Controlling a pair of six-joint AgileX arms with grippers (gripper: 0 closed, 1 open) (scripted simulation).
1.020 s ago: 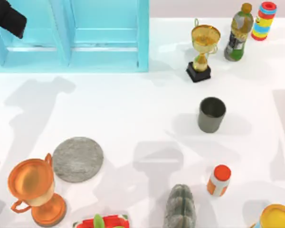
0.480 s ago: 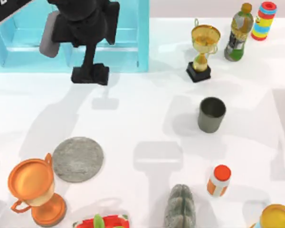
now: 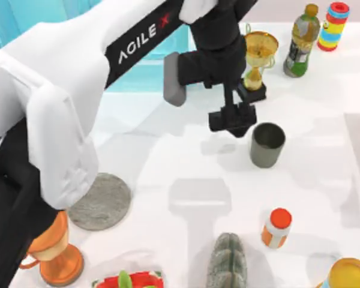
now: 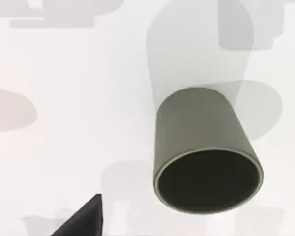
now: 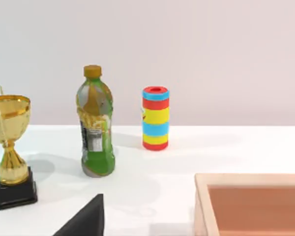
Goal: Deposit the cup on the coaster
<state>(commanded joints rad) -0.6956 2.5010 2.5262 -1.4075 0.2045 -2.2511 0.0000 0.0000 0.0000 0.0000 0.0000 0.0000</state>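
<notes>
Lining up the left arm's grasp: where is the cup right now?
In the top view the cup stands upright right of centre, just below the gold trophy, with the left gripper immediately to its left.

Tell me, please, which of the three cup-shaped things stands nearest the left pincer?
The plain grey-olive cup, handleless, just right of the left pincer. The gold trophy stands behind; the orange trophy is far left.
</notes>
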